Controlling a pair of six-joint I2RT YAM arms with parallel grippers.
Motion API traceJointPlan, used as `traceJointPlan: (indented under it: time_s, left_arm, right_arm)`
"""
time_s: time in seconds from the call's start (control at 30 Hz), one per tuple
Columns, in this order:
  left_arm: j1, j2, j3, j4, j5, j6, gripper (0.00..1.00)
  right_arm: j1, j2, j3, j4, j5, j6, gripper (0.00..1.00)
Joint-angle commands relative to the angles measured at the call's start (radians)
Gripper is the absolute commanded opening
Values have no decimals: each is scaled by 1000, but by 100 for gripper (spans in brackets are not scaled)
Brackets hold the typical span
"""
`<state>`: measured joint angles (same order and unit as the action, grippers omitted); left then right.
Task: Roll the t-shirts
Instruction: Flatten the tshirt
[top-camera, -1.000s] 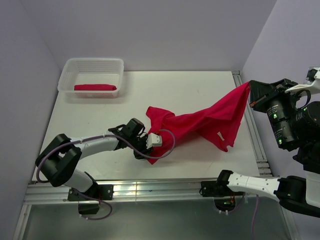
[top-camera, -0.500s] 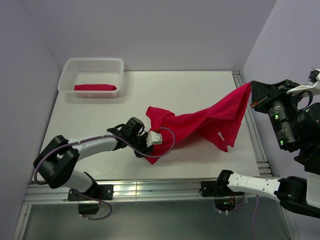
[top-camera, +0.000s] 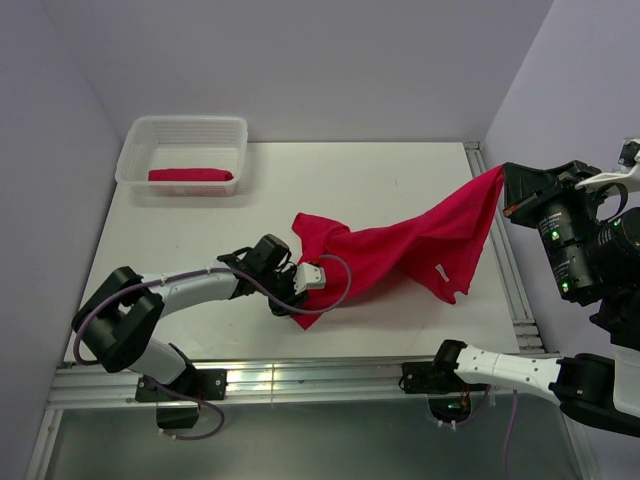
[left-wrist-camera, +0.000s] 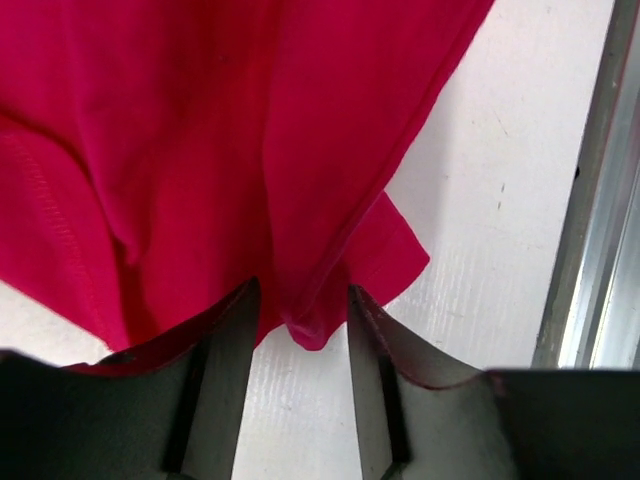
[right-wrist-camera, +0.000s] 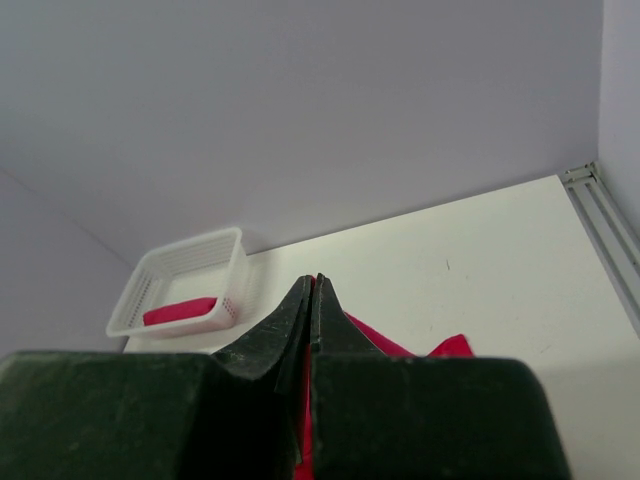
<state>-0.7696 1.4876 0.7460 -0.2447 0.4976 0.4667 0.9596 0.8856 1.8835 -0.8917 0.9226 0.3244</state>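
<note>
Barely anything has moved in the last second. My left elbow has nudged a touch, and the cloth and both ends sit as before.

Right gripper (top-camera: 501, 182): jaws pressed fully together on one corner of the crimson-red soft-cloth t-shirt (top-camera: 400, 248), held up over the right edge of the white tabletop (top-camera: 380, 170).

From there the shirt slopes down leftward. Its far end is bunched on the table at my left gripper (top-camera: 298, 296).

Left gripper, wrist view (left-wrist-camera: 300, 300): jaws about half apart, low over the table, straddling a fold of the shirt's hem (left-wrist-camera: 250, 150). Table shows in the gap under the fold, so no pinch there.

Second crimson-red t-shirt (top-camera: 190, 176), rolled into a bar, lies inside the white plastic lattice basket (top-camera: 131, 152) at the far left corner, well apart from both arms.
</note>
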Motion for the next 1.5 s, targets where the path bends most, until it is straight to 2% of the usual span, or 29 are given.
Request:
traceJointPlan:
  time_s: [0.0,0.1,0.13,0.2,0.23,0.27,0.4,0.5,0.6,0.67,0.73,0.77,0.8,0.87,0.9,0.93,1.0,1.03,1.07,1.1,1.13,1.2,1.33,1.37,1.47]
  left_arm:
    - [-5,25,50,-45,50,23,44]
    - [-5,39,58,-54,45,24,36]
    - [-5,42,59,-53,41,24,27]
    - [-5,45,61,-45,25,21,18]
    - [-7,46,62,-42,21,17,5]
    - [-5,46,64,-39,12,13,1]
    - [-5,19,88,-53,-46,3,0]
    - [10,-39,148,-129,-91,-19,0]
    - [79,-128,252,-252,-154,-31,0]
    - [163,-165,372,-342,-200,-33,0]
    - [269,-190,525,-395,-256,-37,0]
    - [308,-188,580,-450,-266,-34,0]
    - [341,-182,631,-470,-277,-19,0]
    - [423,-146,755,-479,-345,-8,0]
    - [435,-124,795,-479,-376,10,0]
    - [456,-95,840,-476,-404,18,0]
    - [484,29,1034,-519,-450,1,0]
    - [525,74,1125,-553,-427,-17,1]
    - [555,151,1321,-608,-347,-37,0]
    - [578,178,1413,-657,-291,-60,0]
    - [617,189,1526,-735,-257,-54,0]
    - [625,119,1515,-716,-241,-39,0]
    - [624,-166,1221,-489,-220,-51,0]
    - [624,-258,1187,-434,-211,-59,0]
    - [624,-390,1115,-378,-157,-94,0]
  right_arm:
    - [-5,-4,11,37,2,2,0]
    - [-5,-4,8,37,2,2,0]
    - [-5,-7,6,36,2,5,0]
    - [-7,-10,-6,40,4,5,0]
    - [-7,-14,-9,45,7,5,0]
    - [-7,-16,-14,45,7,5,0]
    - [-5,-20,-32,39,9,13,0]
    - [-7,-19,-99,31,-2,48,0]
    - [-9,2,-182,17,-13,79,0]
    - [-21,30,-207,-7,-65,104,0]
    - [-99,50,-234,19,-166,84,0]
    - [-149,58,-251,34,-311,70,0]
    - [-268,68,-251,68,-368,42,0]
    - [-397,124,-207,98,-506,16,0]
    - [-466,154,-173,109,-691,4,0]
    - [-618,239,-125,102,-779,-8,0]
    - [-737,349,104,57,-887,-11,0]
    - [-769,443,194,-5,-918,-24,0]
    - [-789,479,286,-41,-933,-25,0]
    - [-789,501,440,-70,-955,-18,0]
    - [-789,509,488,-100,-988,-13,0]
    - [-789,460,485,-89,-1013,-2,0]
    - [-789,155,226,90,-1119,1,0]
    - [-789,110,168,109,-1165,-1,0]
    - [-788,-20,131,145,-1244,10,0]
